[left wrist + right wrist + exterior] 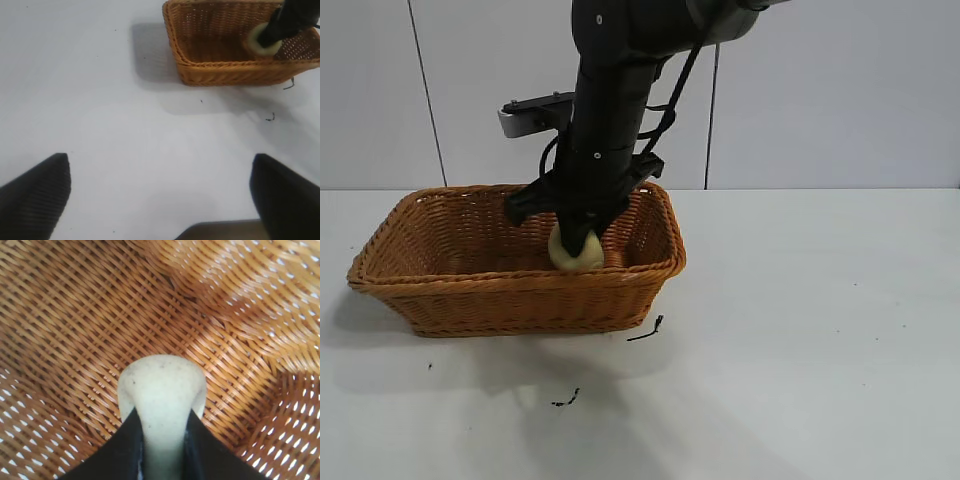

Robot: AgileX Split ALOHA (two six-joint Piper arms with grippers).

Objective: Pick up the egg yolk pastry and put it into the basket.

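Note:
The egg yolk pastry (577,252), a pale yellow-green lump, is inside the orange-brown wicker basket (520,283), near its right end and just above or at its floor. My right gripper (579,238) reaches down into the basket and is opening to let go of the pastry. In the right wrist view the pastry (162,382) is between the two black fingers of my right gripper (162,440), over the woven basket floor (75,315). My left gripper (160,165) is open and empty over the bare table, far from the basket (220,70). It is out of the exterior view.
The basket stands on a white table (800,350). Two small dark scraps (647,331) (567,400) lie on the table in front of the basket. A white panelled wall runs behind.

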